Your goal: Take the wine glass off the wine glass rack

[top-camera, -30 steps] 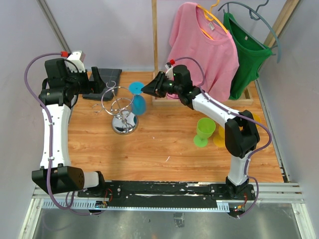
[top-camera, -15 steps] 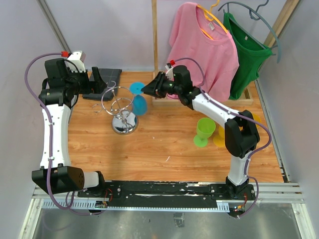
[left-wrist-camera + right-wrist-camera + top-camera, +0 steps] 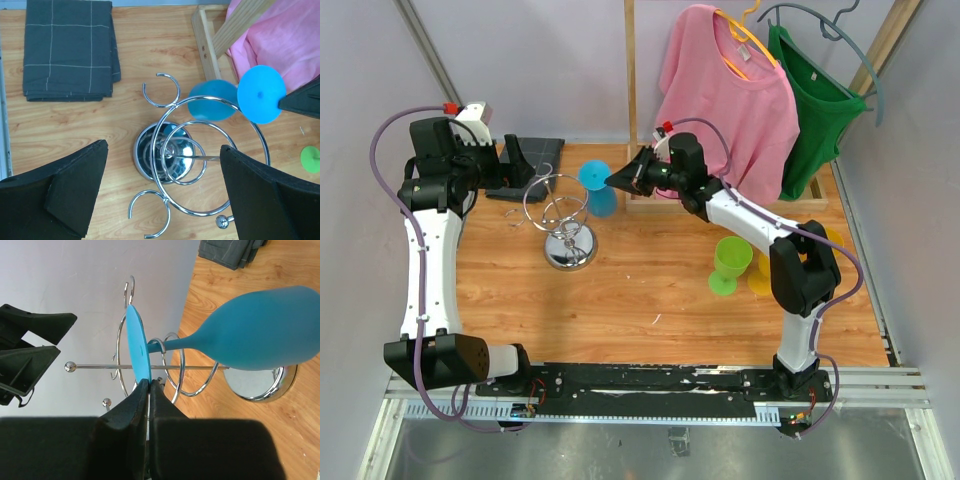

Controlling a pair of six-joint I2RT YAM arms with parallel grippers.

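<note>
A blue wine glass [image 3: 597,192] hangs upside down at the right edge of the chrome wine glass rack [image 3: 568,248], its round foot on top. My right gripper [image 3: 616,181] is shut on the rim of that foot, seen edge-on in the right wrist view [image 3: 139,347]. The glass's stem lies against a wire loop; I cannot tell whether it is free of the loop. My left gripper [image 3: 523,168] is open and empty, hovering over the rack's domed base [image 3: 165,152]. The glass's foot [image 3: 261,94] and bowl [image 3: 212,100] also show in the left wrist view.
A folded dark cloth [image 3: 533,152] lies at the back left. The wooden clothes rack's base [image 3: 642,204] stands just behind the glass, with a pink shirt [image 3: 730,95] and a green shirt [image 3: 810,95] hanging. A green glass [image 3: 730,262] and a yellow glass [image 3: 766,276] stand at the right.
My right gripper has closed on the blue glass's foot. The left arm has not moved.
</note>
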